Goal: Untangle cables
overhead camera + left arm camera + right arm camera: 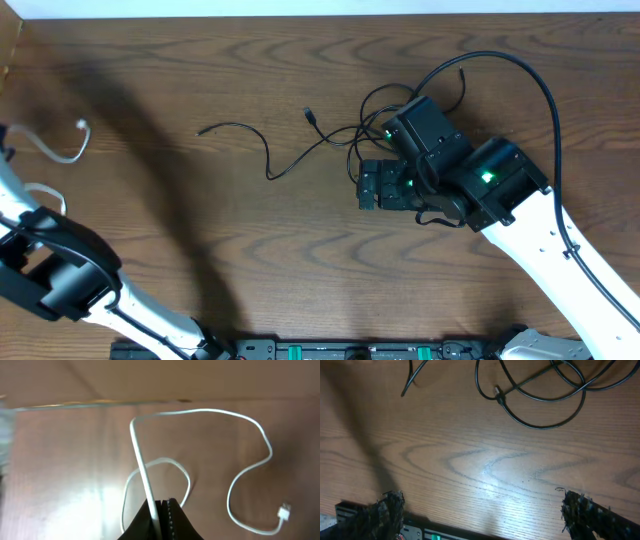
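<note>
The left arm bends at the near-left edge of the overhead view, its left gripper pinched tight on the white cable. The right arm stretches in from the near right, wrist tipped downward, and its right gripper is spread wide, with the two fingers far apart.

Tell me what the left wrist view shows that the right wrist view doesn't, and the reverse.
Left wrist only: the white cable, pinched in the shut left hand, its plug end dangling free. Right wrist only: the black cables looping over each other, and the open right hand holding nothing. Both: the brown wooden table underneath.
</note>
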